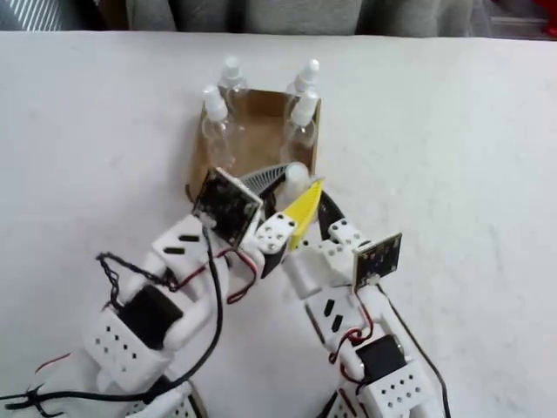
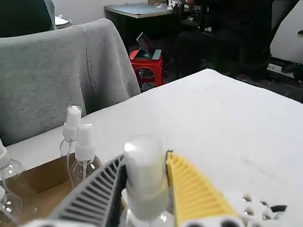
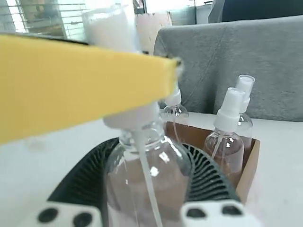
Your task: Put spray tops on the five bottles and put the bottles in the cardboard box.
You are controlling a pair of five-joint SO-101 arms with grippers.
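A clear bottle [image 3: 147,184] stands upright between both grippers at the near edge of the cardboard box [image 1: 261,109]. My right gripper [image 3: 149,146] is shut on the bottle's body, with black ribbed fingers [image 3: 208,179] on both sides. My left gripper [image 2: 144,165] is shut on its white spray top [image 2: 144,170], grey finger on one side and yellow finger [image 2: 194,189] on the other. From the high view the spray top [image 1: 296,174] sits between the two wrists. Several capped bottles [image 1: 215,113] stand inside the box.
The box [image 3: 251,156] lies just beyond the grippers, with bottles [image 1: 306,77] in its corners and bare cardboard in the middle. White table [image 1: 452,157] spreads to both sides. A grey chair back [image 2: 57,71] stands past the far edge.
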